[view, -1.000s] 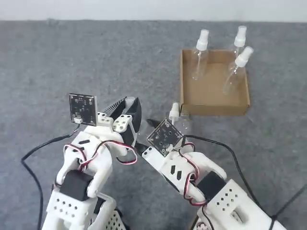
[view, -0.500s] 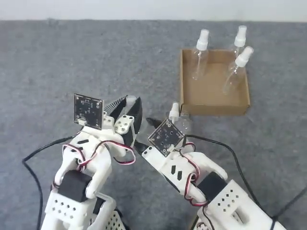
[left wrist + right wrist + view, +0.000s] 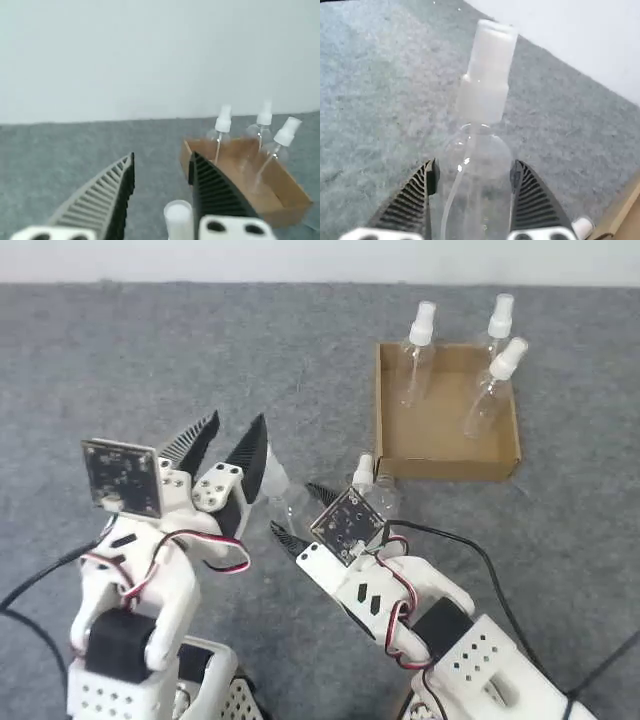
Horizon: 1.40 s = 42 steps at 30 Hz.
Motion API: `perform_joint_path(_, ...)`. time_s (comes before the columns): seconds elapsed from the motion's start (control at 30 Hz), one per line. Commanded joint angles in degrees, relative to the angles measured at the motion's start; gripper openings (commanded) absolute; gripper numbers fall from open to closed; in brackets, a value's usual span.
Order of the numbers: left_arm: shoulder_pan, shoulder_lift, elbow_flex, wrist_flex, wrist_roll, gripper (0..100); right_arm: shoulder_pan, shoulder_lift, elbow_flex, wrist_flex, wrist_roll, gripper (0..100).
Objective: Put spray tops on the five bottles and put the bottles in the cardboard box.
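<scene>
**Station Status: One Bottle Clamped, Three Boxed**

**High view.** The left gripper [image 3: 239,417] is raised over the grey carpet [image 3: 120,360]. Its jaws are partly open and grip nothing. The right gripper [image 3: 291,507] sits just beside it, with its jaws narrowed onto the body of the clamped bottle [image 3: 294,514]. This bottle has its spray top [image 3: 272,476] fitted, and the top lies close under the left gripper's fingers. A second bottle [image 3: 381,496], not fitted with a top, stands on the carpet. It is just beside the corner of the cardboard box [image 3: 450,468] nearest the right gripper. Three bottles [image 3: 415,370] with spray tops stand inside the box, toward its far side.

**Left wrist view.** The two ribbed fingers of the left gripper [image 3: 163,156] are partly apart. The white spray top [image 3: 177,216] shows low between them. Whether it touches either finger cannot be determined. Beyond the fingertips is the cardboard box [image 3: 285,197], with the three bottles [image 3: 220,135] upright inside it.

**Right wrist view.** The right gripper [image 3: 474,170] has one finger on each side of the clamped bottle [image 3: 480,200], set against its clear body. The spray top [image 3: 487,75] rises above the fingertips. An edge of the cardboard box [image 3: 620,215] shows at the frame edge, with a small white part [image 3: 582,226] just beside it. The part is too small to identify.
</scene>
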Motion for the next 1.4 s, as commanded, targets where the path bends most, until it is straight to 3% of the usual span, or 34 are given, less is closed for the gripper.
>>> perform_joint_path(0.0, -0.4, 1.0, -3.9, -0.2, -1.5, 16, 1.5, -1.6, -0.6, -4.3, -0.7, 0.6)
perform_joint_path(0.17, 0.0, 10.4, -8.7, 0.1, -1.5, 16, 4.9, -1.6, 1.2, -10.0, -0.7, 0.6)
perform_joint_path(0.43, 0.1, 20.0, -10.3, 0.1, -3.7, 16, 4.8, -1.6, 1.8, -10.2, -0.7, 0.6)
perform_joint_path(0.7, -0.3, 13.5, -5.1, 0.2, -6.4, 16, 5.0, -1.6, 1.8, -10.1, -0.7, 0.6)
perform_joint_path(0.93, -0.8, 9.9, -10.7, 6.8, -6.0, 16, 5.5, -1.6, 1.7, -9.9, -0.6, 0.6)
perform_joint_path(1.07, -4.3, 9.8, -11.1, 8.2, -6.0, 16, 10.5, -1.7, -1.2, -7.7, -0.6, 0.6)
perform_joint_path(1.2, -5.5, 8.4, -5.6, 6.6, -6.0, 16, 13.9, -1.0, -8.4, -3.0, -0.7, 0.6)
perform_joint_path(1.37, -2.2, -2.3, 8.1, 2.1, -6.4, 17, 14.3, 2.0, -16.5, 1.2, -0.7, 0.6)
